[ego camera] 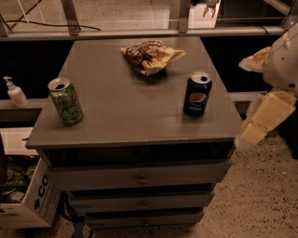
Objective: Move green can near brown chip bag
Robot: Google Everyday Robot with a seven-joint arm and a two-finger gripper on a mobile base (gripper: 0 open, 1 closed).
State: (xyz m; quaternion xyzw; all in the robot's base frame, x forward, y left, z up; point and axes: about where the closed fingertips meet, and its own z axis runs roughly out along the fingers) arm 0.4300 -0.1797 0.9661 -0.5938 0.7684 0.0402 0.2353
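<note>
The green can point(65, 100) stands upright near the front left corner of the grey drawer cabinet's top point(125, 107). The brown chip bag point(150, 56) lies wrinkled at the back of the top, right of centre, well apart from the can. My gripper point(205, 4) shows only at the right edge of the camera view, beside the right of the cabinet, far from both things and mostly cut off. Nothing shows in it.
A dark blue Pepsi can point(197, 94) stands upright at the right of the top, in front of the bag. My gripper's white body and cream fingers point(272, 109) hang beside the cabinet's right edge. A soap dispenser point(15, 92) and a cardboard box point(28, 204) are at the left.
</note>
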